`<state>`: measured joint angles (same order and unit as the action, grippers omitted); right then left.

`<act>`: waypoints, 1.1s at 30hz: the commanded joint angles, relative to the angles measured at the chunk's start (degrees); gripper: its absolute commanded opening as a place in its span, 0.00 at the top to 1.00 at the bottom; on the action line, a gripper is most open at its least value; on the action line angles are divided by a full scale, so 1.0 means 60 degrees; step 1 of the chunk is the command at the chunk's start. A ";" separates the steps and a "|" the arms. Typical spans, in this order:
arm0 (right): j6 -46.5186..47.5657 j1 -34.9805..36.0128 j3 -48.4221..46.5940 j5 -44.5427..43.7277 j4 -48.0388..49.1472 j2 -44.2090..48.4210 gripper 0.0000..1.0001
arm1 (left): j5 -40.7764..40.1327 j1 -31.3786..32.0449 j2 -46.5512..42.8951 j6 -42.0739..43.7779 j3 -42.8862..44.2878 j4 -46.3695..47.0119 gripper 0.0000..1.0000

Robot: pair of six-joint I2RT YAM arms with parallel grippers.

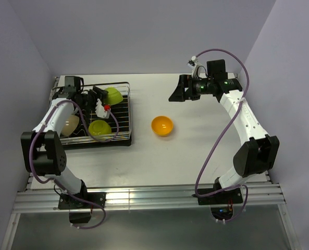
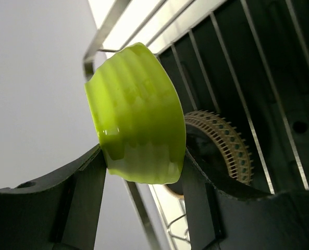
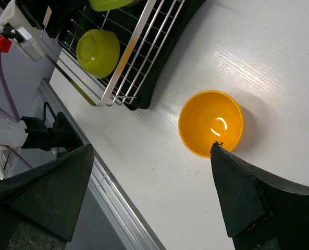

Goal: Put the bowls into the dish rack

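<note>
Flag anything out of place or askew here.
The orange bowl sits alone on the table, right of the dish rack, not yet loaded. A lime bowl in the left hand is tipped on its side over the rack's far end.

The left arm [image 1: 52,120] reaches over the dish rack [image 1: 125,115], and the left fingers [image 2: 81,198] clamp a lime bowl [image 2: 136,114] above the rack's far side. The right arm [image 1: 243,117] arches well right of the rack, with the right fingers [image 3: 237,192] spread wide and empty.
</note>
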<state>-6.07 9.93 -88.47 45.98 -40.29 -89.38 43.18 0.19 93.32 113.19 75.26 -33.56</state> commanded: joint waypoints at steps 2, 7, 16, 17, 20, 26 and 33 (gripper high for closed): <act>0.0132 -0.0176 0.0096 0.0145 -0.0052 -0.0058 0.00 | 0.0421 0.0057 0.0105 0.5745 0.0405 -0.0383 1.00; 0.0161 -0.0220 0.0023 0.0203 -0.0110 -0.0205 0.00 | 0.0055 0.0290 0.0252 0.5789 0.0346 0.0114 1.00; 0.0220 -0.0278 -0.0051 0.0321 -0.0228 -0.0396 0.00 | -0.0559 0.0730 0.0604 0.5833 0.0405 0.0701 1.00; 0.0234 -0.0279 -0.0051 0.0321 -0.0242 -0.0410 0.00 | -0.0619 0.0760 0.0662 0.5818 0.0391 0.0759 1.00; 0.0264 -0.0308 -0.0051 0.0350 -0.0257 -0.0410 0.00 | -0.0867 0.0877 0.0736 0.5818 0.0318 0.0992 1.00; 0.0381 -0.0396 -0.0065 0.0394 -0.0374 -0.0498 0.00 | -0.1175 0.0980 0.0838 0.5833 0.0098 0.1404 1.00; 0.0425 -0.0440 -0.0138 0.0452 -0.0404 -0.0615 0.00 | -0.1468 0.1111 0.0985 0.5877 0.0068 0.1609 0.98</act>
<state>-4.54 7.86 -88.03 47.51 -42.06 -92.55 34.46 6.20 98.80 113.36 75.33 -26.09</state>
